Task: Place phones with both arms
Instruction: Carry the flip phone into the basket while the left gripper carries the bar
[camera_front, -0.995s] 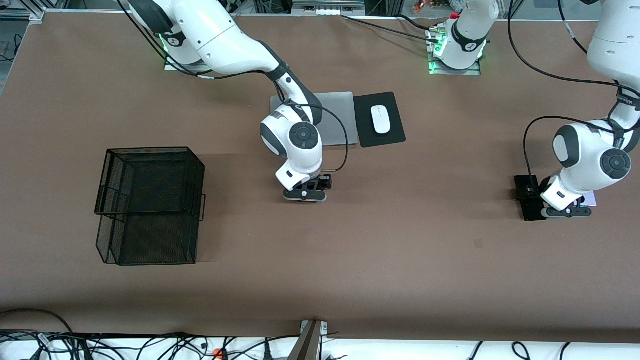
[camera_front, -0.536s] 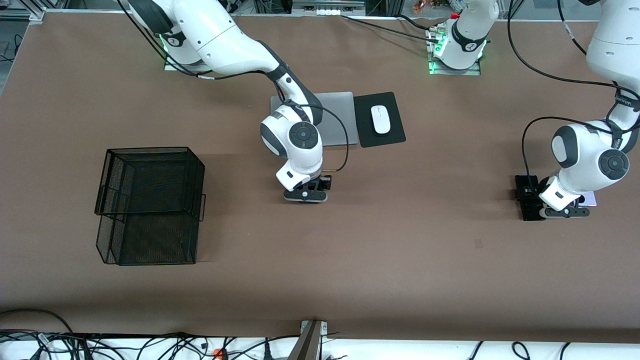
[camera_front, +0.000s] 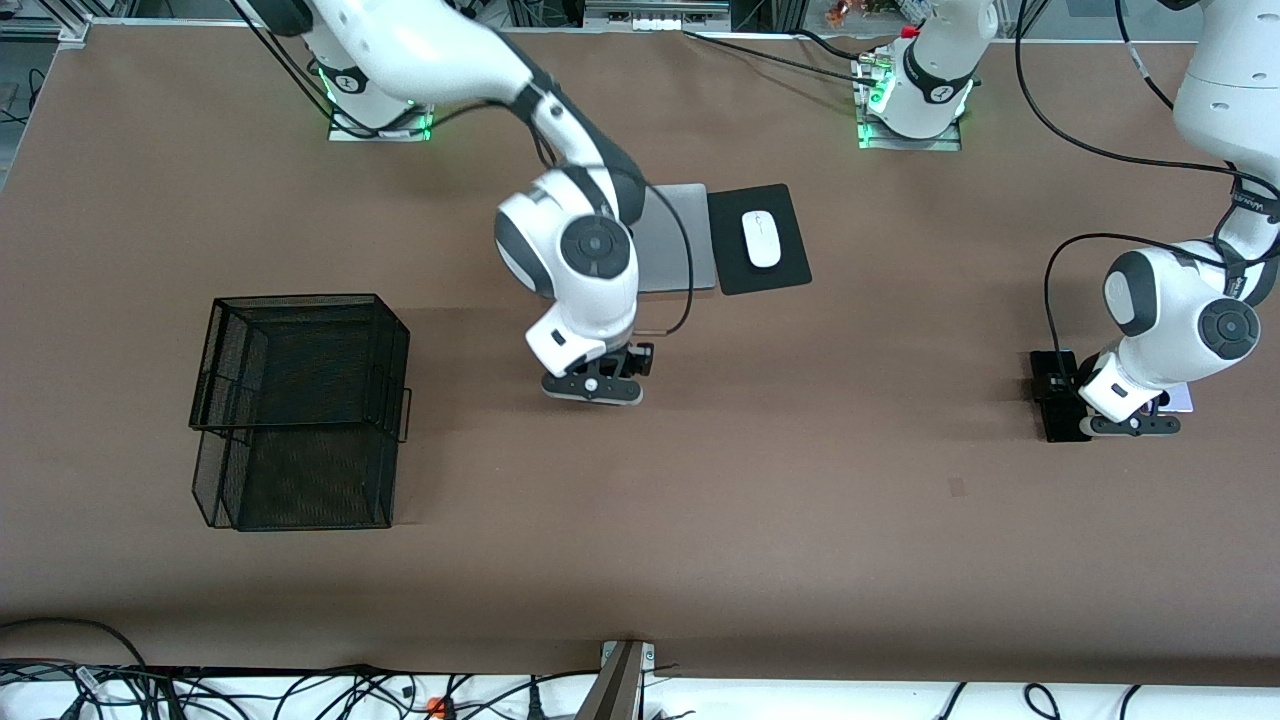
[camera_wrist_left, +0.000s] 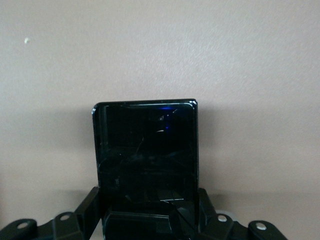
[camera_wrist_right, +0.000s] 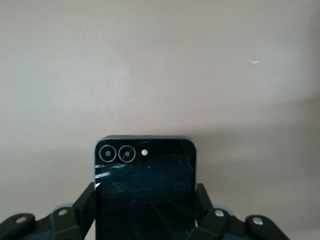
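Right wrist view shows my right gripper (camera_wrist_right: 145, 220) clenched on a black flip phone (camera_wrist_right: 145, 187) with two camera rings, lifted over bare table between the silver laptop (camera_front: 675, 240) and the wire basket (camera_front: 300, 410). My left gripper (camera_wrist_left: 148, 220) clamps a black slab phone (camera_wrist_left: 146, 150) low at the left arm's end of the table, beside a lavender-white phone (camera_front: 1180, 398) lying under that wrist. I judge the task is midway: two phones grasped, none yet set down, the lavender one untouched.
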